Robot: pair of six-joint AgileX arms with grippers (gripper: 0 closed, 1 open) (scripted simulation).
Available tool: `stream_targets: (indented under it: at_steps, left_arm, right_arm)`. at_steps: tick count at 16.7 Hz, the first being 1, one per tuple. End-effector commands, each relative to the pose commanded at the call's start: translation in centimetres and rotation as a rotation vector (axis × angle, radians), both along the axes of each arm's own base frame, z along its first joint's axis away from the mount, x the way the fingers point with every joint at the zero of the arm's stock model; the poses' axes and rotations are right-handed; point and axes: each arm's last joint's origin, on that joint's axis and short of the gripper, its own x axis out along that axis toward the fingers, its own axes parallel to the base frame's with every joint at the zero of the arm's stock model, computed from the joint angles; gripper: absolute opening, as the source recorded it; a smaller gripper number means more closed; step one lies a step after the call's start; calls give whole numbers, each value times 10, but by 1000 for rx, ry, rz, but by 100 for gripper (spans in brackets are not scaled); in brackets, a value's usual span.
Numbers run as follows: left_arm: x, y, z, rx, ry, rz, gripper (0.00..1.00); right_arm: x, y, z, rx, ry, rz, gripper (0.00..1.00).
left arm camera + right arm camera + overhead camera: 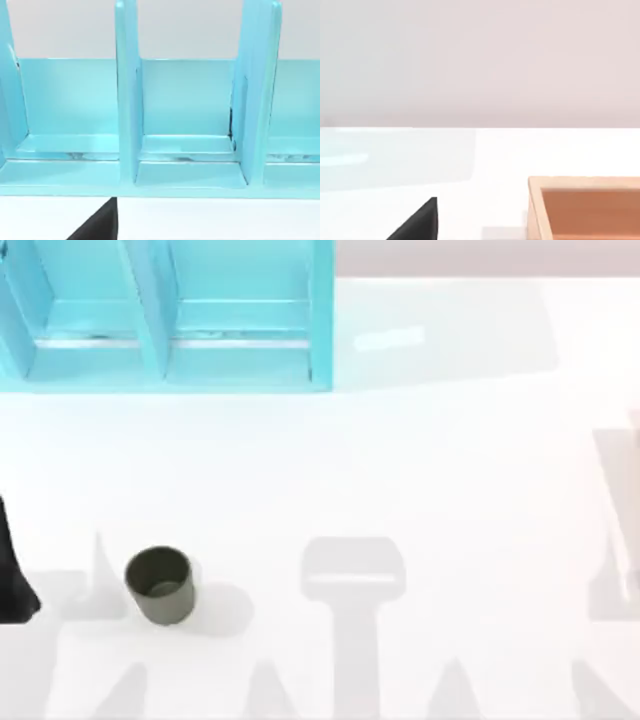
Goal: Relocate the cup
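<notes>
The cup (160,584) stands upright on the white surface (400,470), near and to the left. The left end effector (14,575) sits at the left edge, just beside the cup, apart from it; whether it is open, I cannot tell. A blue rack (170,315) stands far left. A wooden box (585,207) rests on the surface.

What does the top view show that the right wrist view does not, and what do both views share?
Top view alone: the cup standing upright on the table's left side, the blue rack at the far left with its upright dividers, and a dark part of the left arm at the left edge, beside the cup but apart from it. Right wrist view alone: an orange-brown open box with a pale rim, and a black part at the frame's edge. Both share the white table.
</notes>
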Motion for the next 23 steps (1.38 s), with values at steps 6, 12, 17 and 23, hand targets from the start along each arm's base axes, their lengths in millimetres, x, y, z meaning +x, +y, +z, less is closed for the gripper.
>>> stream_targets:
  at_steps: [6,12,17,23]
  left_arm:
    - [1,-4,18,-37,101,-41,100]
    - [31,-24,74,-127,532,-130,100]
    - [92,-64,95,-119,1029,-132,100]
    - [154,-126,85,-28,1451,-55,100]
  right_arm:
    - [0,0,0,0,0,0,100]
    - [0,0,0,0,0,0,100]
    - [0,0,0,0,0,0,100]
    - [0,0,0,0,0,0,100]
